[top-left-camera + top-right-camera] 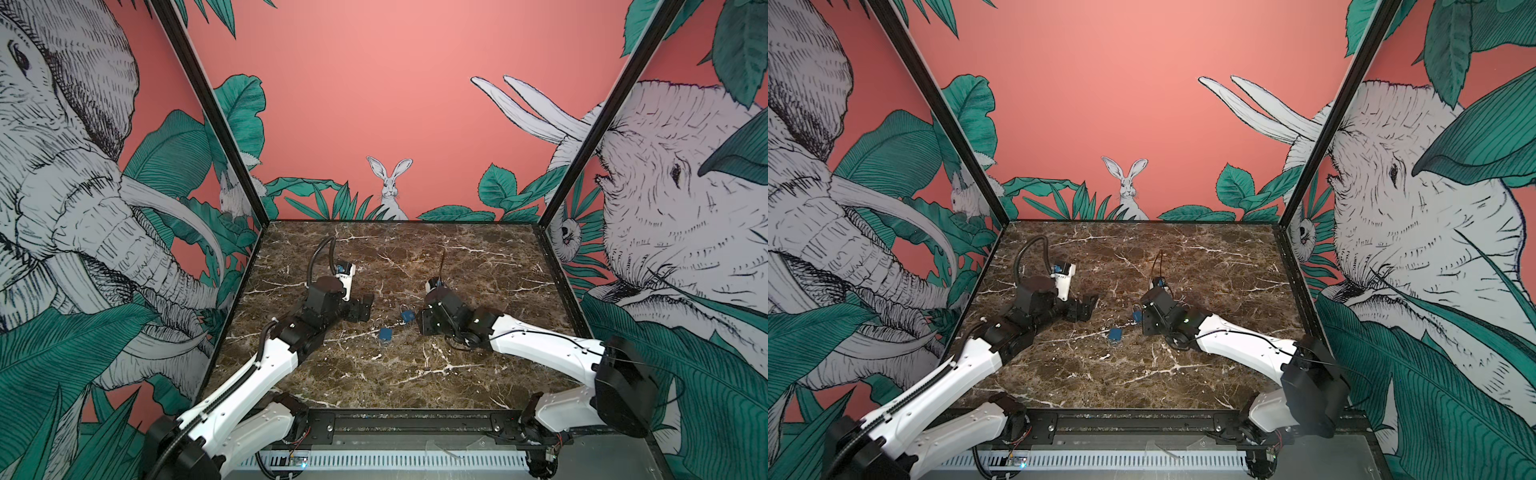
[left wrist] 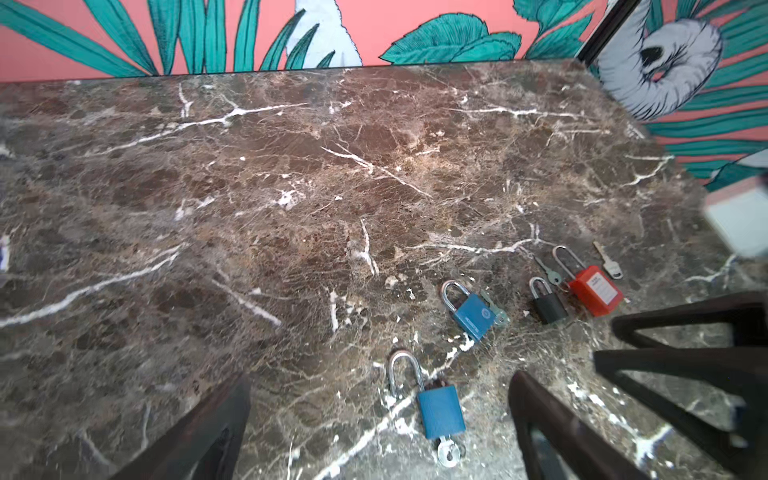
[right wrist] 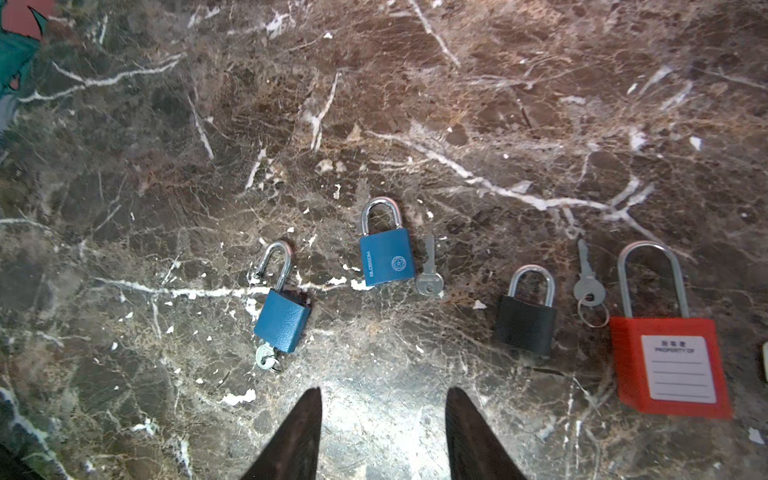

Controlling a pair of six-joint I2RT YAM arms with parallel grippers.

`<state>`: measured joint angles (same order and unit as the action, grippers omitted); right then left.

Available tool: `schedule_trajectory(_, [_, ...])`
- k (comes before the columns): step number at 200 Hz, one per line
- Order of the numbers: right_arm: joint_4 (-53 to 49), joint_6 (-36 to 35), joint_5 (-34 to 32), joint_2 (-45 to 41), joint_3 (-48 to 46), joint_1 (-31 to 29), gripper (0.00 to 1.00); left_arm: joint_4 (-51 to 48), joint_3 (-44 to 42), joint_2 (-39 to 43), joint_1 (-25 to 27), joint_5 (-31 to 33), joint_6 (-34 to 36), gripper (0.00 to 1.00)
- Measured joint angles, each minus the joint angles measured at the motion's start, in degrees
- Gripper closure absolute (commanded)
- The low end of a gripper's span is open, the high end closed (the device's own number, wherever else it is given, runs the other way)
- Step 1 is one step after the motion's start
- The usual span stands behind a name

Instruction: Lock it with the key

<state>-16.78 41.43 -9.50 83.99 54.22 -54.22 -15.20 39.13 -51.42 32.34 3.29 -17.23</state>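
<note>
Going from the left on the brown marble table (image 1: 478, 266): the left gripper (image 1: 362, 308) is held up just beside the locks. Its jaws are spread all the way with nothing between them. Next over, the open blue padlock (image 3: 282, 320) is lying flat between the two grippers, a bit nearer the robot than the rest. Its shackle (image 3: 276, 262) is popped, with the short leg standing free of the body, and a small key (image 3: 266, 358) is sticking out of the bottom. Just to its right a second blue padlock (image 3: 386, 259) is lying with its shackle seated in the body and a loose key (image 3: 429, 274) resting right beside it. The right arm (image 1: 540, 345) is covering what comes after in both top views. The wrist cameras are showing a black padlock (image 3: 525, 326) with a ringed key (image 3: 587, 282) next to it. After that comes a red padlock (image 3: 669, 365) wearing a white label, with one more key (image 2: 609, 262) lying past it. The right gripper (image 3: 384, 392) is pointing down at the row with its jaws parted and gripping nothing, tips clear of every lock.
</note>
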Motion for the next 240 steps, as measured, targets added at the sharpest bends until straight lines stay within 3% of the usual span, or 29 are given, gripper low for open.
schedule_trajectory(48, [0.76, 1.97, 0.52, 7.69, 3.37, -3.50, 0.44, -1.16, -7.61, 3.69, 0.00, -1.11, -5.42, 0.03])
schedule_trajectory(120, [0.39, 4.68, 1.11, 17.90, 11.72, -5.55, 0.38, 1.84, -13.18, 8.02, -0.20, -1.92, -8.15, 0.03])
schedule_trajectory(176, [-3.26, 4.72, -0.46, 26.01, 21.53, -6.51, 0.38, 3.98, -15.74, 15.45, -0.28, -3.56, -8.31, 0.03])
schedule_trajectory(240, [-8.76, 4.66, -3.67, 32.52, 28.20, -8.26, 0.40, 4.22, -15.74, 15.80, -0.42, -4.52, -8.22, 0.03])
